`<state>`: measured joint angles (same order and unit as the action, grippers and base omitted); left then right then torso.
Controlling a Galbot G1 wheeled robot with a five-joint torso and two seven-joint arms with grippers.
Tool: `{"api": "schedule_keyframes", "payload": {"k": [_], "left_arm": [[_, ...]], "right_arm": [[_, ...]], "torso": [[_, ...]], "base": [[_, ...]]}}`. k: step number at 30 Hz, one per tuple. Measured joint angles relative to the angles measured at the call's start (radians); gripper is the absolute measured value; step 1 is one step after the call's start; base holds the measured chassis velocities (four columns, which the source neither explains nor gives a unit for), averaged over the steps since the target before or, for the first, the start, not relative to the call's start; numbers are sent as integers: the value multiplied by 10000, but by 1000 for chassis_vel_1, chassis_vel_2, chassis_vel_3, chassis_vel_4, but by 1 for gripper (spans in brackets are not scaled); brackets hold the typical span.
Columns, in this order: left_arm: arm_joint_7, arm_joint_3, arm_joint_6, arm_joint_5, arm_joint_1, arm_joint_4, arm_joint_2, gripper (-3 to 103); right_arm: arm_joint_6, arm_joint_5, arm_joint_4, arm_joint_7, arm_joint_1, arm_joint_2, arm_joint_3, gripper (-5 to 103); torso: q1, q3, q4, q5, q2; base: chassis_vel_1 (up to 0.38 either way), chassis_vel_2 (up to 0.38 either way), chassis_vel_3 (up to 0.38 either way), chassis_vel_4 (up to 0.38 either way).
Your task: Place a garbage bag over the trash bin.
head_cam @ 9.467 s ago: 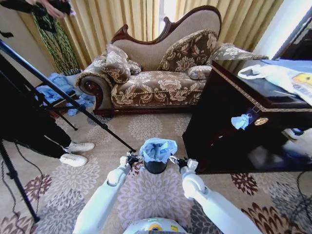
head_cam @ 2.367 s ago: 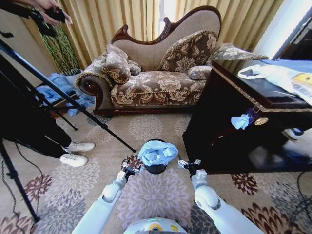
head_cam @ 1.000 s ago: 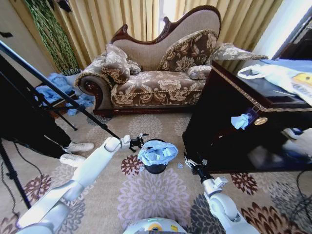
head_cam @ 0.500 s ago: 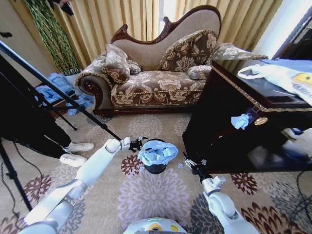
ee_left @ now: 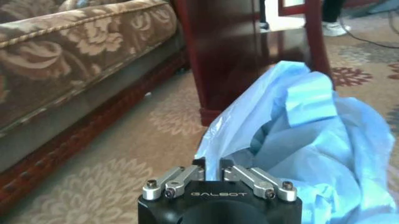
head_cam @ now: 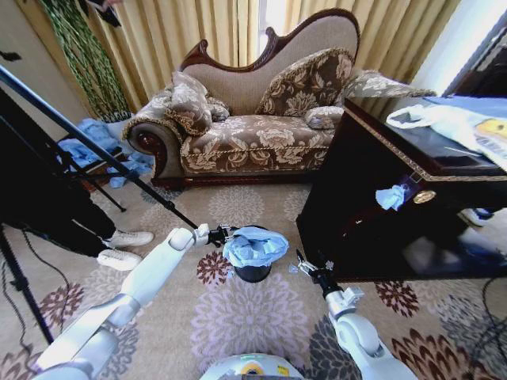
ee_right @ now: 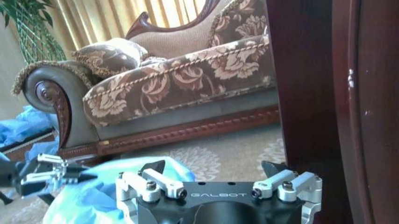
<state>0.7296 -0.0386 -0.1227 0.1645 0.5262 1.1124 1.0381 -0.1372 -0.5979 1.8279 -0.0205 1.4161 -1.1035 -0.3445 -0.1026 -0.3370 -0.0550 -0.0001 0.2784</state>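
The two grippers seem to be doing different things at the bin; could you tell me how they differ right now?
The left gripper is shut on the garbage bag at the bin's far-left rim; the right gripper is open, holding nothing. The left touches the bag; the right sits apart, near the dark cabinet. Both hover low by the trash bin.

Daylight enters through the glowing gold pleated curtains point(head_cam: 158, 36) at twelve o'clock of the head view, glare whitens the pale wall at two o'clock, straight lines bend near the edges, and both wrist views are soft, with blurred backgrounds.
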Motion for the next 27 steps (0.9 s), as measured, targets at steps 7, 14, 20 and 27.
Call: {"api": "schedule_keyframes", "payload": {"k": [7, 14, 20, 27], "left_arm": [[-335, 200, 0, 178, -120, -710, 100, 0], [-735, 306, -26, 364, -162, -1399, 245, 0], [-904, 320, 42, 424, -86, -1400, 329, 0], [-1202, 333, 119, 539, -84, -1917, 692, 0]], "right_arm": [[-25, 147, -42, 35, 83, -37, 22, 100], [-74, 205, -20, 112, 131, -53, 59, 100], [-76, 204, 151, -10, -55, -43, 210, 100], [79, 106, 482, -158, -298, -26, 481, 100]], "torso": [[1, 0, 0, 0, 0], [1, 0, 0, 0, 0], [1, 0, 1, 0, 0], [0, 0, 0, 0, 0]], "base": [[0, 0, 0, 0], [0, 0, 0, 0], [0, 0, 0, 0], [0, 0, 0, 0]]}}
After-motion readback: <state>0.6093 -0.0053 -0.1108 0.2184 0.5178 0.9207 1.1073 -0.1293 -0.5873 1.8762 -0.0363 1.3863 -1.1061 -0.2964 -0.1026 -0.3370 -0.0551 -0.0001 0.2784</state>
